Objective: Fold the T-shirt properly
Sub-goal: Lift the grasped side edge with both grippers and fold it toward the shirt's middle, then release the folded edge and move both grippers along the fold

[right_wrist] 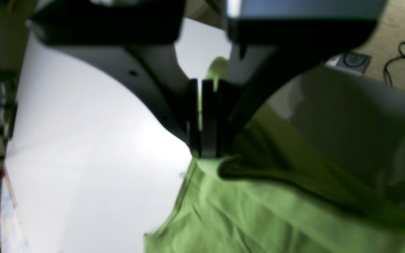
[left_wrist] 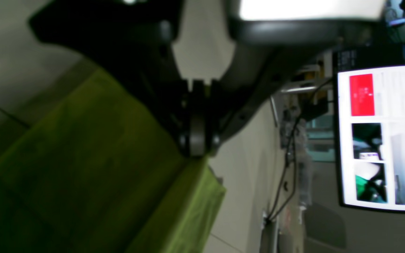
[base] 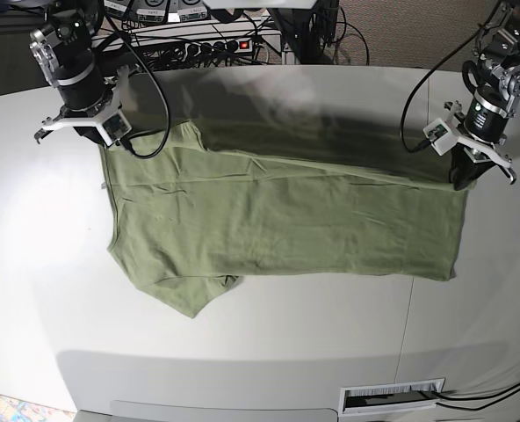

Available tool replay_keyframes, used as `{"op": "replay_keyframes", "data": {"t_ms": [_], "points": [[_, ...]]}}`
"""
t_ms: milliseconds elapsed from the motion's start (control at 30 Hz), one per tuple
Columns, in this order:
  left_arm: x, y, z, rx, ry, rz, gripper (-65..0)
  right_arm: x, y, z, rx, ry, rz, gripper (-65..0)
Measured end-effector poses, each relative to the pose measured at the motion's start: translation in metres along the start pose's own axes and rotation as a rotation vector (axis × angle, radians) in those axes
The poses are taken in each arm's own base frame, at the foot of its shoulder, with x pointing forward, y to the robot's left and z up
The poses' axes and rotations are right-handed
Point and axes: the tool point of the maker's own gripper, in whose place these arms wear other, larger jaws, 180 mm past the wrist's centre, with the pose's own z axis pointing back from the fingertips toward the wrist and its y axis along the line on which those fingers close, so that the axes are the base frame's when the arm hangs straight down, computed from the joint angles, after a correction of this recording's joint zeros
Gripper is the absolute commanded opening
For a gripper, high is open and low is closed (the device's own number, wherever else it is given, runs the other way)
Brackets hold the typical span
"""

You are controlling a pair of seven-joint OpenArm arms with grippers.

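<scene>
The olive-green T-shirt (base: pixel 278 220) is stretched sideways across the white table (base: pixel 260 352), with its far edge held up between both grippers and a sleeve (base: pixel 190 294) lying at the front left. My left gripper (base: pixel 462 178) is shut on the shirt's far right corner. In the left wrist view the jaws (left_wrist: pixel 197 151) pinch the cloth (left_wrist: pixel 93 168). My right gripper (base: pixel 104 146) is shut on the shirt's far left corner. In the right wrist view the jaws (right_wrist: pixel 204 154) clamp the fabric (right_wrist: pixel 258 218), which hangs below them.
A power strip and cables (base: pixel 216 44) lie behind the table's back edge. A lit monitor (left_wrist: pixel 381 137) stands off to the side in the left wrist view. A white vent (base: pixel 392 397) sits at the front edge.
</scene>
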Motion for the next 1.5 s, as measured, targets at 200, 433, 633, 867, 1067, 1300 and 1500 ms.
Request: {"op": "replay_keyframes", "data": {"t_ms": [200,433,633,867,1067,1300,1500], "points": [[-0.003,-0.017,-0.006,-0.007,-0.009,0.078,-65.0,-0.010,-0.005,-0.023,-0.008,0.018,-0.051,-65.0],[-0.019,-0.026,-0.019,0.002,0.018,0.104,-65.0,-0.017,-0.015,-0.046,-0.024,0.029,-0.084,-65.0],[-0.022,-0.029,-0.019,-0.005,0.021,0.104,-65.0,-0.013,-0.025,-0.054,-0.044,0.019,-0.096,-65.0],[-0.023,-0.030,-0.019,-0.008,0.023,0.144,-65.0,-0.017,-0.026,-0.060,-0.043,0.028,-0.105,-65.0],[-0.022,-0.029,-0.019,-0.008,0.017,0.148,-45.2,-0.021,-0.031,-0.059,-0.069,0.051,-0.069,-63.1],[-0.022,-0.029,-0.019,-0.008,0.017,0.148,-45.2,-0.023,-0.033,-0.059,-0.080,0.062,-0.055,-47.7],[-0.021,-0.029,-0.019,-0.005,0.013,0.109,-45.2,-0.023,-0.033,-0.059,-0.080,0.062,-0.055,-47.7]]}}
